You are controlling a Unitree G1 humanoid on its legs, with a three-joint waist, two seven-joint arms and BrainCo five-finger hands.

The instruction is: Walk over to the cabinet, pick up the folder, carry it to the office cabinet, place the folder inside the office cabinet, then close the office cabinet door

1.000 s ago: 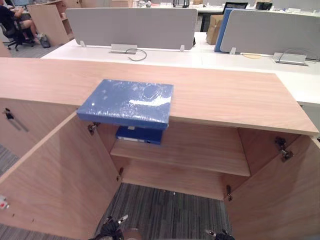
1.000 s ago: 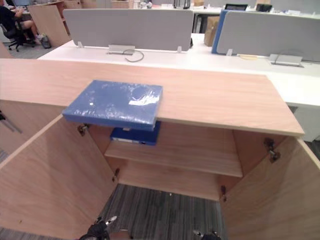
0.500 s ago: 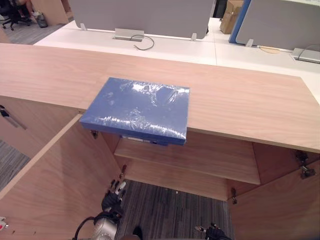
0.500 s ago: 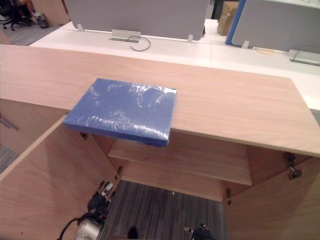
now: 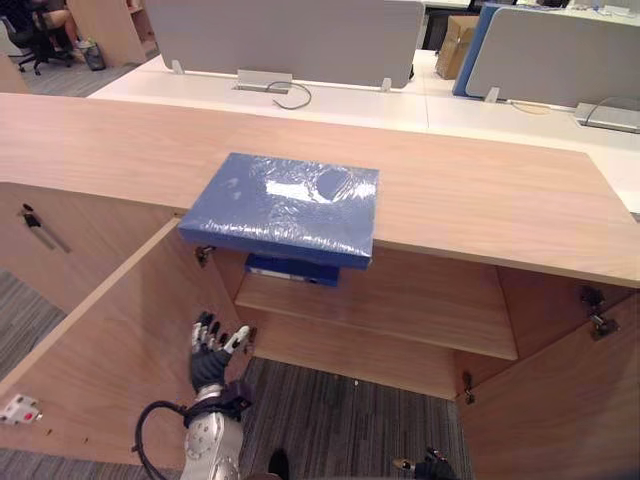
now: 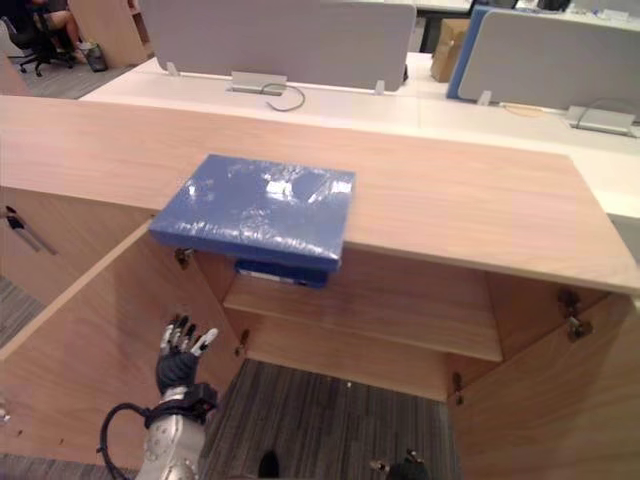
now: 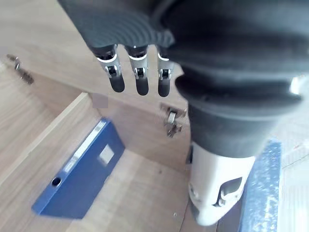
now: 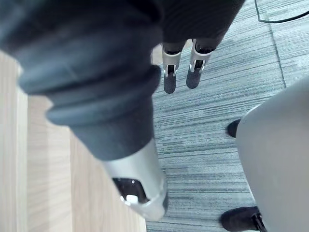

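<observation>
A blue plastic-wrapped folder [image 5: 285,207] lies flat on the wooden cabinet top [image 5: 480,200], its near edge hanging over the front. Under it, a second blue folder [image 5: 292,270] lies on the inner shelf [image 5: 400,310] and appears again in the left wrist view [image 7: 79,176]. My left hand [image 5: 208,365] is raised in front of the open left door [image 5: 100,340], below the folder and apart from it. Its fingers [image 7: 137,77] are straight and hold nothing. My right hand [image 5: 432,465] hangs low over the carpet, fingers [image 8: 170,79] straight and empty.
Both cabinet doors stand wide open; the right door [image 5: 560,400] swings toward me. Keys [image 5: 35,222] hang from the neighbouring cabinet's lock on the left. White desks with grey partitions [image 5: 290,40] lie behind. A person [image 5: 40,20] sits at the far left.
My left hand has risen from the bottom edge to in front of the left door, fingers spread. The camera has shifted; the folder has not moved.
</observation>
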